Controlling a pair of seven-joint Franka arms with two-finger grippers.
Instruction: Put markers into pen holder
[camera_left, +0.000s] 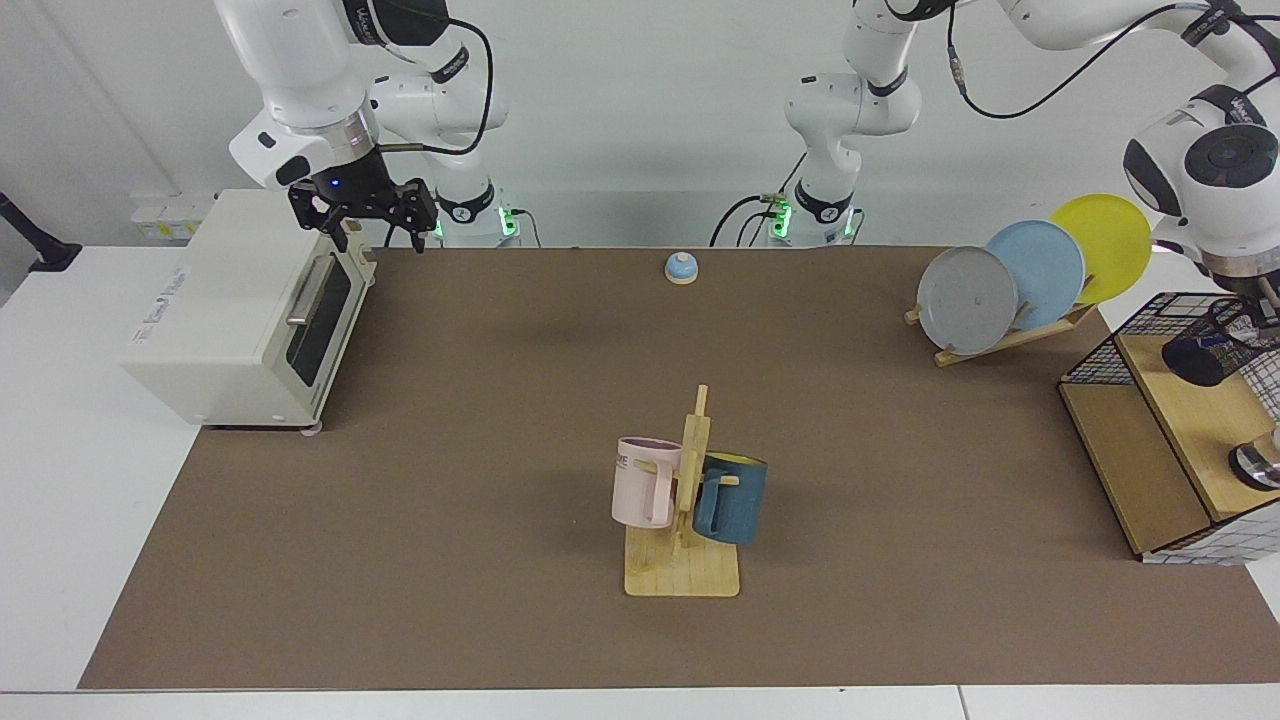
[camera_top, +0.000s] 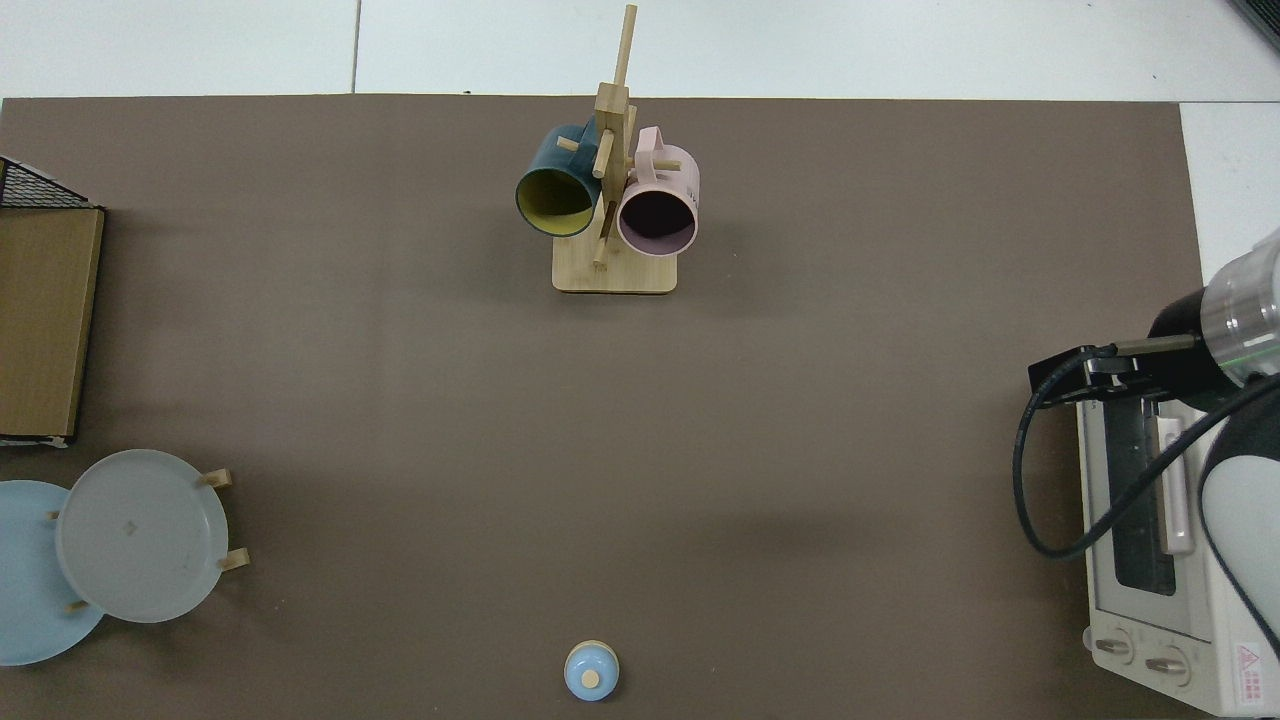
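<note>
The pen holder (camera_left: 1198, 358), a small black mesh cup, hangs tilted over the upper wooden board inside the wire basket (camera_left: 1100, 358) at the far right of the facing view. My left gripper (camera_left: 1243, 318) comes down from above and is opening at the holder's rim. A bit of blue shows at the holder's upper side; I cannot tell whether it is one of the markers, and no other marker is visible. My right gripper (camera_left: 372, 236) waits open above the toaster oven's (camera_left: 240, 310) front top edge. The top view leaves out the holder and the left gripper.
A wooden mug tree (camera_left: 688, 500) holding a pink mug (camera_left: 643, 482) and a blue mug (camera_left: 733, 498) stands mid-table. A plate rack (camera_left: 1030, 275) holds three plates at the back right. A small blue bell (camera_left: 681, 266) sits at the back edge. A metal object (camera_left: 1258, 464) rests on the basket's board.
</note>
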